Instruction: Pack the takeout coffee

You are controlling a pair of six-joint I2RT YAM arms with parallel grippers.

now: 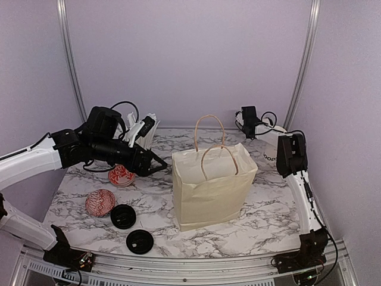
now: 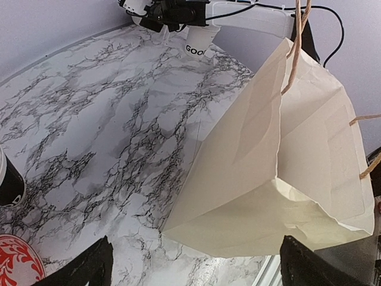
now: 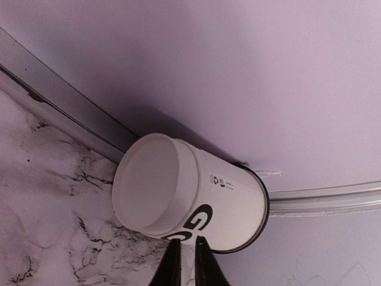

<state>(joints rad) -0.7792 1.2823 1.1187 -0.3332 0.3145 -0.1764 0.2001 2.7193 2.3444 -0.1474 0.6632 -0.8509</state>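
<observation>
White paper cup (image 3: 196, 190) is sitting right of the paper bag (image 1: 211, 190), base facing the right gripper (image 3: 187, 243), jaws together, hold uncertain.

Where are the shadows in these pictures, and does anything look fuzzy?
Right wrist view: a dark shadow lies on the purple wall behind the cup, which looks sharp. Left wrist view: the paper bag fills much of the picture, crisp, evenly lit. Top view: soft even light, no glare, only faint shadows near the bag.
</observation>
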